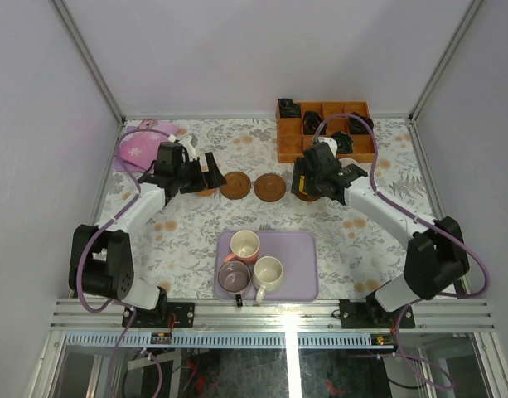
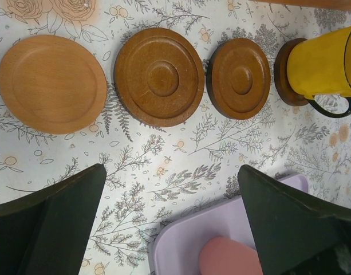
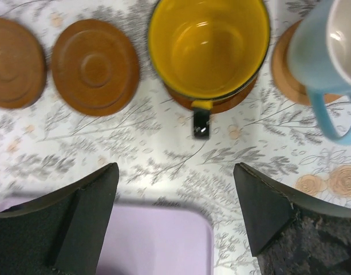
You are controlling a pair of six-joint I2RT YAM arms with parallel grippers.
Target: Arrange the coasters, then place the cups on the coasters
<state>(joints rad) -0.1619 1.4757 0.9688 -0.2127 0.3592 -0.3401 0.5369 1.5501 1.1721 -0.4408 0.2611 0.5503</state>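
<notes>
The left wrist view shows a pale coaster [image 2: 52,83], two darker coasters [image 2: 160,76] [image 2: 241,78], and a yellow cup [image 2: 324,63] standing on a further one. In the right wrist view the yellow cup [image 3: 208,46] sits on its coaster [image 3: 235,102], and a light blue cup [image 3: 330,51] sits on another coaster [image 3: 284,74]. Pink [image 1: 244,245], purple [image 1: 234,276] and white [image 1: 268,274] cups stand in the lavender tray [image 1: 303,249]. My right gripper [image 3: 175,200] is open just in front of the yellow cup, holding nothing. My left gripper [image 2: 172,217] hangs open near the pale coaster.
An orange-brown compartmented box [image 1: 324,131] with dark items stands at the back right, close behind my right gripper [image 1: 316,178]. A pink-purple object [image 1: 142,149] lies at the back left. The tray's corner [image 2: 181,246] lies below my left gripper [image 1: 200,176].
</notes>
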